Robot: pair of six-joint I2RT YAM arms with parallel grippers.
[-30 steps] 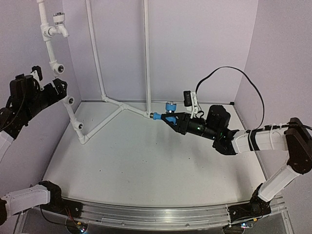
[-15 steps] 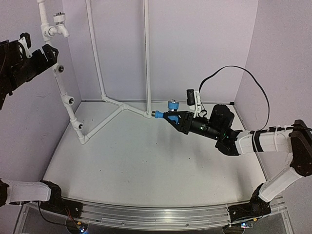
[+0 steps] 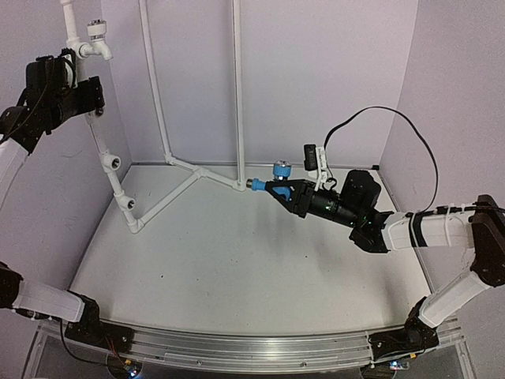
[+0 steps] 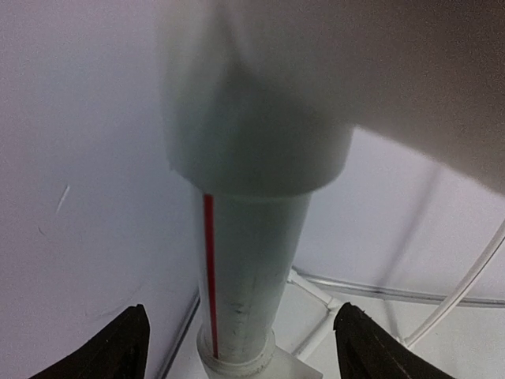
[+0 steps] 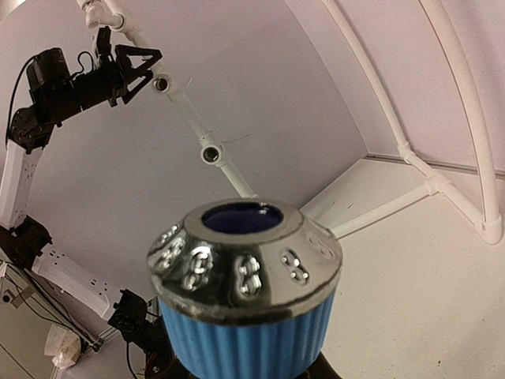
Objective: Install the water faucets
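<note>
The blue faucet [image 3: 274, 183] has a chrome-topped ribbed knob that fills the right wrist view [image 5: 245, 304]. My right gripper [image 3: 279, 192] is shut on it and holds it level above the table, its inlet end against the low end of the white pipe frame [image 3: 197, 175]. The white faucet [image 3: 95, 41] sits mounted high on the frame's left pipe. My left gripper [image 3: 89, 96] is open just below it and straddles that pipe [image 4: 252, 276]. Its dark fingertips [image 4: 126, 347] stand apart from the pipe on both sides.
Two round open side sockets [image 3: 115, 163] sit lower on the left pipe. Two tall thin frame pipes [image 3: 237, 87] rise at the back wall. A black cable [image 3: 379, 118] loops above the right arm. Purple walls close in on three sides.
My left arm has risen from beside the lower sockets to the upper pipe and moved in around it. My right arm with the blue faucet has barely shifted.
</note>
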